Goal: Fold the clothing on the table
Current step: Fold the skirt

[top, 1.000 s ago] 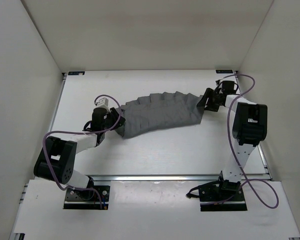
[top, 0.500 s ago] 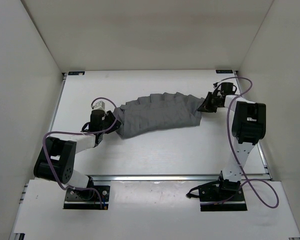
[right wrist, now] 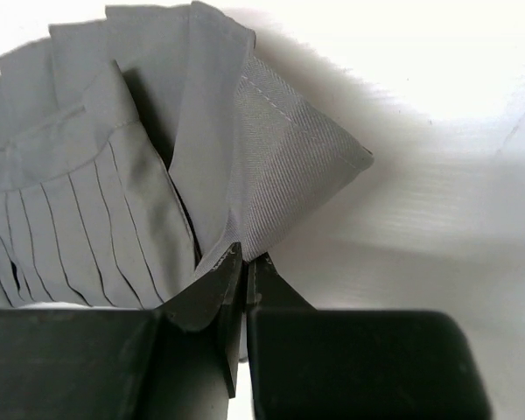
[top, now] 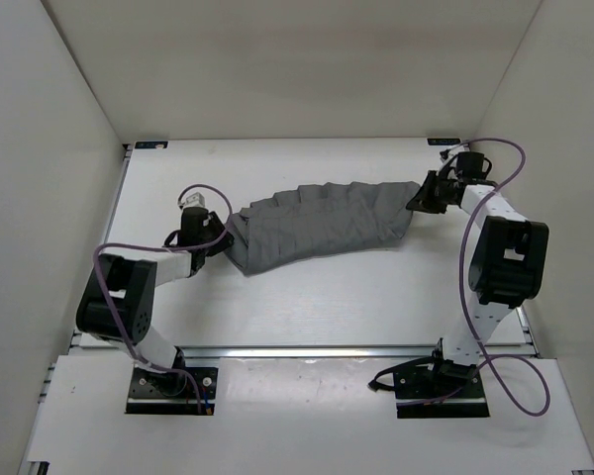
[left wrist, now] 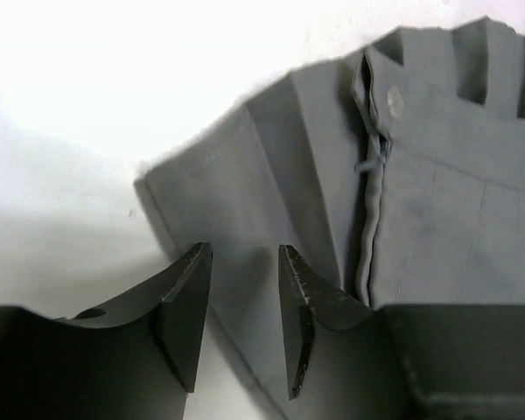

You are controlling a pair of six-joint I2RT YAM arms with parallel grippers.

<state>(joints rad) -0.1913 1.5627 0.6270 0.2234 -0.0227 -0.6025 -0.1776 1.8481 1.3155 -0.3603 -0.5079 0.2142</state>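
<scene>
The clothing (top: 317, 223) is a dark grey pleated garment lying in a curved band across the middle of the table (top: 307, 297). My right gripper (top: 423, 194) is at its right end, shut on a corner of the fabric (right wrist: 271, 188), which the black fingertips (right wrist: 212, 284) pinch. My left gripper (top: 221, 236) sits at the garment's left end. Its jaws stand apart over the left edge of the cloth (left wrist: 245, 175), with the gripper (left wrist: 245, 262) gripping nothing that I can see.
White walls enclose the table on three sides. A metal rail (top: 307, 349) runs along the near edge, ahead of both arm bases. Purple cables loop off each arm.
The right gripper closed on the garment's right corner and lifted it a little. The left gripper slid slightly back and left along the left end.
</scene>
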